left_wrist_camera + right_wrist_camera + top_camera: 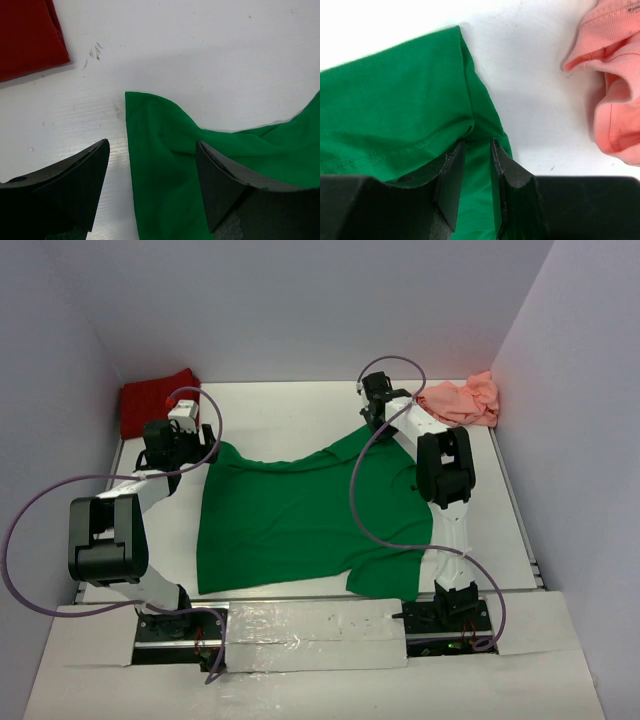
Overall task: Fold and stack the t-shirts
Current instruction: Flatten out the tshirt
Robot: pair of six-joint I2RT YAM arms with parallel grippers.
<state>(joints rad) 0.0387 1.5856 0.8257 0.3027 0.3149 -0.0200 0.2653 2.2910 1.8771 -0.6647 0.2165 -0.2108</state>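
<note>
Right gripper (477, 143) is part open over the green shirt (290, 520) at its far-right corner; left gripper (152, 145), spread above its far-left corner (nothing gripped), should drop squarely before closing.

Three t-shirts show, seemingly: green shirt (290, 520), red shirt (150, 400), pink shirt (462, 400); two arms: left arm (110, 535), right arm (445, 465).

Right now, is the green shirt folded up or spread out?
Spread out. The green shirt lies wide and mostly flat across the table, with only small wrinkles and no fold made yet.
</note>
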